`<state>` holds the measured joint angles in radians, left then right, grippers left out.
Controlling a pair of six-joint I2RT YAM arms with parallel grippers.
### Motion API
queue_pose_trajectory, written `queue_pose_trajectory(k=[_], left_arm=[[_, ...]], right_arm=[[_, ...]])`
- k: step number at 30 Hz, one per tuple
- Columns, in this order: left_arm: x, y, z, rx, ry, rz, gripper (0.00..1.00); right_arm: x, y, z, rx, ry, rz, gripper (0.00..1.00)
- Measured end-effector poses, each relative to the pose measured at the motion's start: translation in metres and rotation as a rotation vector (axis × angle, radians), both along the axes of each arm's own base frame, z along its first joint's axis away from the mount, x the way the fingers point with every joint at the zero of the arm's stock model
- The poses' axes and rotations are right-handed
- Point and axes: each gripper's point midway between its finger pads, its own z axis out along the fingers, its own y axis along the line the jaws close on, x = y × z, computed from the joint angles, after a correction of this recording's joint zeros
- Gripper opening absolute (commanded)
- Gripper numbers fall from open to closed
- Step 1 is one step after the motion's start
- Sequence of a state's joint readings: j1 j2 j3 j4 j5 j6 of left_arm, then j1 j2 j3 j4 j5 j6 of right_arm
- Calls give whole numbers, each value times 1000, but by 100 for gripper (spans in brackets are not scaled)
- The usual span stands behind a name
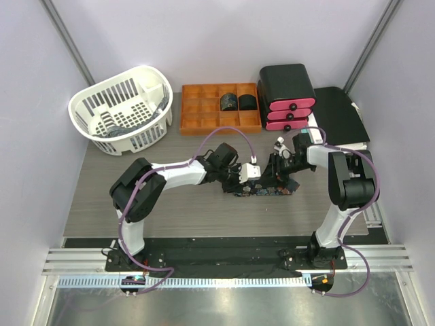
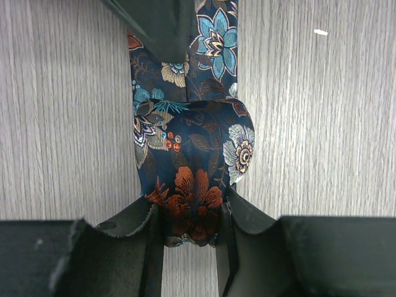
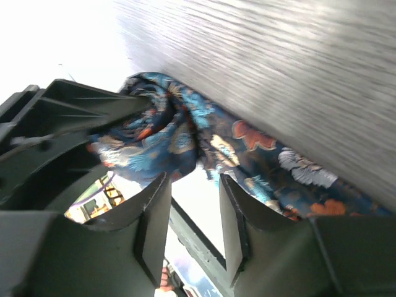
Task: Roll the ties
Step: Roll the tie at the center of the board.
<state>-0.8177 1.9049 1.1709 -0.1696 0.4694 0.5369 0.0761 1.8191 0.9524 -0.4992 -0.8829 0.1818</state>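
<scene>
Nearest, at the front edge of the grey wood-grain surface (image 1: 102, 204), both arms rise from their bases and bend in toward the middle, where their wrists almost meet. Between them lies the tie (image 2: 192, 142), dark navy with blue, orange and cream flowers (a bolder print than the top view lets on). One end is wound into a loose, fat roll, and the flat length runs on from it across the surface.

The left gripper (image 2: 190, 213) is closed to a narrow gap on the end of that roll. Fabric fills the space between its two fingers and touches both. The right gripper (image 3: 193, 182) stands partly open with nothing between its fingers. Bunched fabric sits just past its fingertips, though I cannot tell whether it touches them.

Farther back, an orange compartment tray (image 1: 200, 105) holds two rolled ties (image 1: 228, 102) side by side toward its far right corner. Left of it stands a white slatted basket (image 1: 146, 78) with something dark inside that I cannot make out. Right of the tray is a black drawer unit (image 1: 285, 85) with pink fronts.
</scene>
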Motion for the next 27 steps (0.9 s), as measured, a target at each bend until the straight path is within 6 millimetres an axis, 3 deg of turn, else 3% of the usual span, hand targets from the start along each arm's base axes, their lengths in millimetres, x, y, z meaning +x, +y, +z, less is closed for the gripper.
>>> queue_pose_trajectory(k=[5,11,13,16,17,18,23,27], left_arm=[[0,1,0,29,0,7,25],[1,0,0,52,9,8,27],[1,0,0,56,10,8,28],[1,0,-1,63,13,8,31],[1,0,-1,66,14,9,34],[1,0,-1,66,15,9,36],[2,1,-3,77,19,18,56],[0,3,-6,81,32,30,65]], right_arm=[[2,10,14,38,-11,0,48],[-2,27,17,70,-2,6,48],[-4,32,16,73,-6,16,44],[-7,37,14,76,-14,30,26],[-7,37,14,78,-16,33,10],[-8,38,14,84,-14,33,3],[-8,37,11,87,-18,38,1],[-6,31,1,82,0,29,1]])
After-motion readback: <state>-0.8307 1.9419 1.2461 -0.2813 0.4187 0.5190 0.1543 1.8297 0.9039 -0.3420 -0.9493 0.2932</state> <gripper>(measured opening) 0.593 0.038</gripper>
